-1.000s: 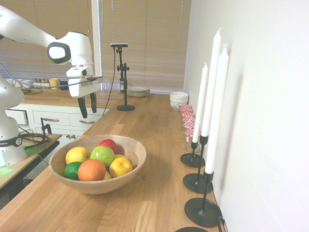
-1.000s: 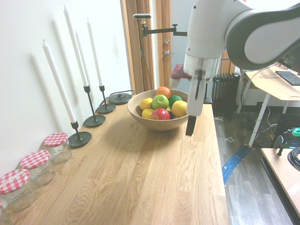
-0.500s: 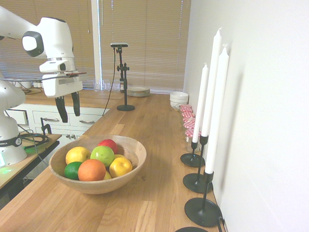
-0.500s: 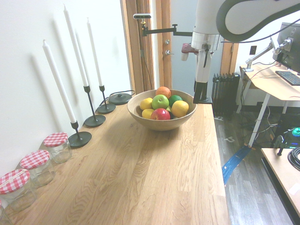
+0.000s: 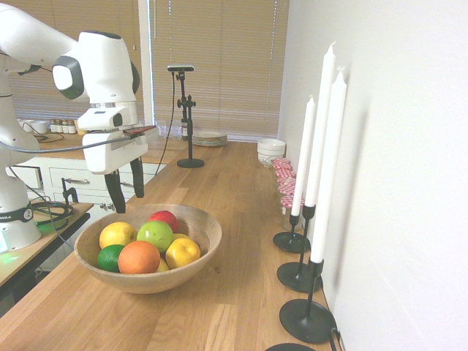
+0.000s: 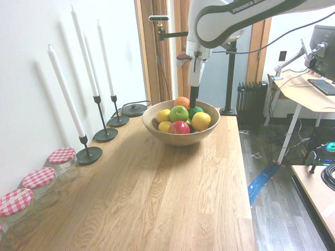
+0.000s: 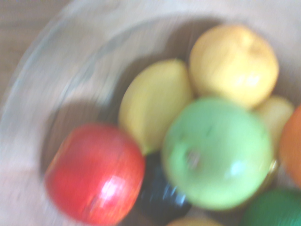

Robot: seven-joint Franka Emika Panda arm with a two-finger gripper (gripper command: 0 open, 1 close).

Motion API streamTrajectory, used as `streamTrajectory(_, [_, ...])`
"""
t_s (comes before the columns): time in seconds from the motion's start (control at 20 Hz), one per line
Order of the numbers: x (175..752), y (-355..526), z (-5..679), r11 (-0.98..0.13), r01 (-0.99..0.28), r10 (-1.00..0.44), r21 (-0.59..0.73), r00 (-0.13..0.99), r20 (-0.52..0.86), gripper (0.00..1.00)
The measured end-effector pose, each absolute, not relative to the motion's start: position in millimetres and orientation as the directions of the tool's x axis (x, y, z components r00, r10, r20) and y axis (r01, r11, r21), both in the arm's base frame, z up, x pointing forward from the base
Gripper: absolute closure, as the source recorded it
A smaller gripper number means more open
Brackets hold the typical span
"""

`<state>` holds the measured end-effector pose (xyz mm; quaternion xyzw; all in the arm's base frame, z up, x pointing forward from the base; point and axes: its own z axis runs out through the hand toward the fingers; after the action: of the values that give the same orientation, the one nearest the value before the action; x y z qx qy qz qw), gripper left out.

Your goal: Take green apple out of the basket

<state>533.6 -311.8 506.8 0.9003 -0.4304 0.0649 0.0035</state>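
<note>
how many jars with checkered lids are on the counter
At least 4, in a row along the wall: three jars show clearly, a fourth is cut by the picture's edge. More may be hidden.

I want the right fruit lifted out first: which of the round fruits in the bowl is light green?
The green apple: it sits in the middle of the pile, lighter and larger than the dark green lime.

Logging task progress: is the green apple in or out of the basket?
In: the green apple sits among other fruit inside the basket.
</note>
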Motion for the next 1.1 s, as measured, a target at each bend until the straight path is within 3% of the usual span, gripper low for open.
streamTrajectory(1.1, [588.5,-343.2,441.8,-0.611,-0.791,-0.791,-0.041,0.609,0.048,0.0])
